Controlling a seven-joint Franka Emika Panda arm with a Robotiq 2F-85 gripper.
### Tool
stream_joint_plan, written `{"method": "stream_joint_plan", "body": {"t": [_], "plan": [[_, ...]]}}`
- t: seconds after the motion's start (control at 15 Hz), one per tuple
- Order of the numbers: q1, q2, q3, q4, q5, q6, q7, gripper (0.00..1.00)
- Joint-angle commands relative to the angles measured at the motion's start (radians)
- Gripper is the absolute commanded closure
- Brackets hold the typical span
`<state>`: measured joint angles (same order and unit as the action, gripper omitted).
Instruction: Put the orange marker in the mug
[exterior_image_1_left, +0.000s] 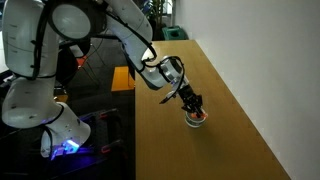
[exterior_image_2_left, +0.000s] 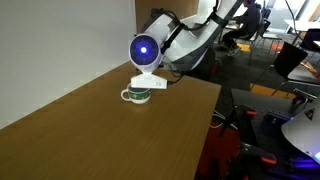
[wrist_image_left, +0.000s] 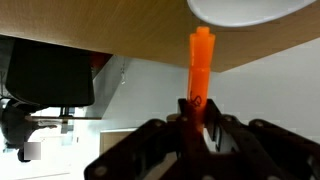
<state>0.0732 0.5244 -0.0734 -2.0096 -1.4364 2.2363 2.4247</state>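
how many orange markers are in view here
1. The orange marker is clamped in the gripper in the wrist view, its tip pointing at the pale rim of the mug. The arm in the exterior views could hide another.

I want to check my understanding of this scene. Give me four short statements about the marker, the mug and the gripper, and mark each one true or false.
1. The gripper is shut on the orange marker. True.
2. The mug lies on its side. False: it stands upright on the wooden table.
3. In an exterior view, the gripper hangs close above the mug. True.
4. The orange marker lies flat on the table. False: it is held between the gripper's fingers, off the table.
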Motion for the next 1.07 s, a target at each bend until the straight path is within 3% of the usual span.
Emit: {"method": "stream_joint_plan", "body": {"t": [0.0, 1.0], "plan": [[-0.037, 0.009, 0.032, -0.006, -0.062, 0.052, 0.019, 0.95], [-0.081, 0.069, 0.075, 0.022, -0.296, 0.174, 0.09, 0.95]]}}
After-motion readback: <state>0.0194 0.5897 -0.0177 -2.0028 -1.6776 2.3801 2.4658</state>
